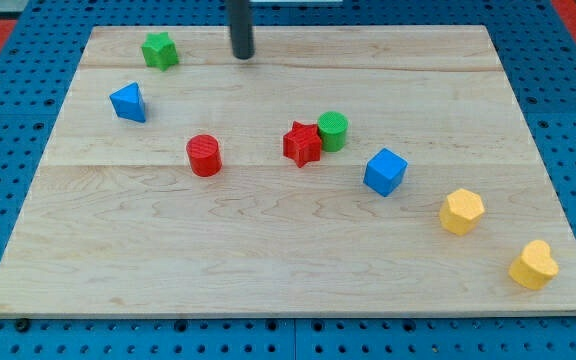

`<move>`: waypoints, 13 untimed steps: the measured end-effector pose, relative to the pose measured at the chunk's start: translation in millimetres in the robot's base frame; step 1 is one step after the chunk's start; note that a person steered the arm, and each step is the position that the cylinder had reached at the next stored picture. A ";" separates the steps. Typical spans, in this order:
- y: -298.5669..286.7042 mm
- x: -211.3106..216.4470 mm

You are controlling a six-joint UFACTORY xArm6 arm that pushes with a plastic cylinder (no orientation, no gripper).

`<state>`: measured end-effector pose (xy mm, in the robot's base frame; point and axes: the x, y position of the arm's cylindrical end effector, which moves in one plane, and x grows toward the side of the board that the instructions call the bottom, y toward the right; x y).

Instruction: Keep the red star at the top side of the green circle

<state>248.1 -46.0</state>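
The red star (302,143) lies near the board's middle, touching the green circle (333,130) on that block's left and slightly lower side. My tip (242,55) is near the view's top, well above and to the left of both blocks, touching neither.
A green star (159,50) sits at the top left and a blue triangle (128,102) below it. A red cylinder (204,155) is left of the red star. A blue cube (385,171), a yellow hexagon (461,211) and a yellow heart (533,265) trail toward the bottom right of the wooden board (268,260).
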 end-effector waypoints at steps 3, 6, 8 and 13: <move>-12.3 43.5; -79.8 71.7; -118.0 83.0; -107.9 234.1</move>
<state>482.3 -154.0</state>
